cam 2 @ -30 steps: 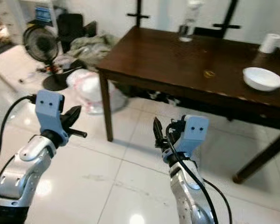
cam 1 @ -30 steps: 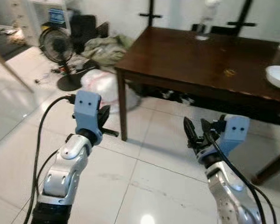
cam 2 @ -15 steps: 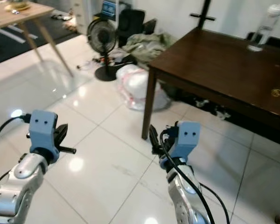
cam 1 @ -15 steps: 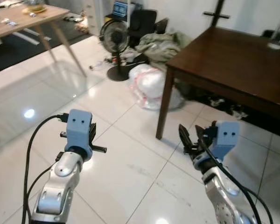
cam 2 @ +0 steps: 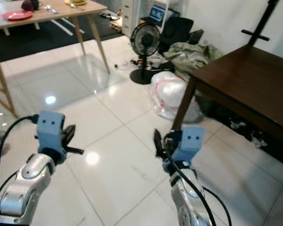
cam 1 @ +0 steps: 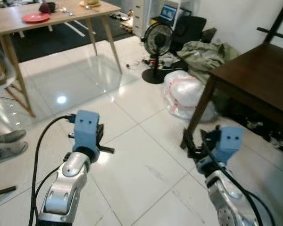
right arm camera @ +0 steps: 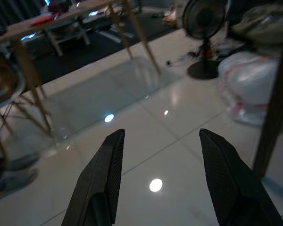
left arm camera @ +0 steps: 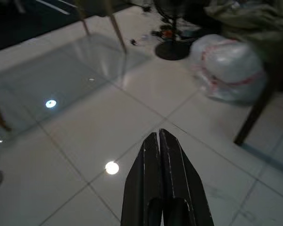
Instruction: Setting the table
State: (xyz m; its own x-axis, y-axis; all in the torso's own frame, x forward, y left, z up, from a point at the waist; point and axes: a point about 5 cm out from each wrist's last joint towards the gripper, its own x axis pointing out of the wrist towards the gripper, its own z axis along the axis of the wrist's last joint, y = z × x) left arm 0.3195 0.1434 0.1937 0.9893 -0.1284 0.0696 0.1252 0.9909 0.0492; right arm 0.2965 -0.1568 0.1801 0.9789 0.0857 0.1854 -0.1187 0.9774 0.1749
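Far beyond left gripper (empty): plate [cam 1: 36, 18]

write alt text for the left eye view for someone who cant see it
Two silver robot arms reach over a glossy white tiled floor, the left gripper shut and the right gripper open, both empty. A dark wooden table stands right, a light wooden table with a red plate far left, a fan between.
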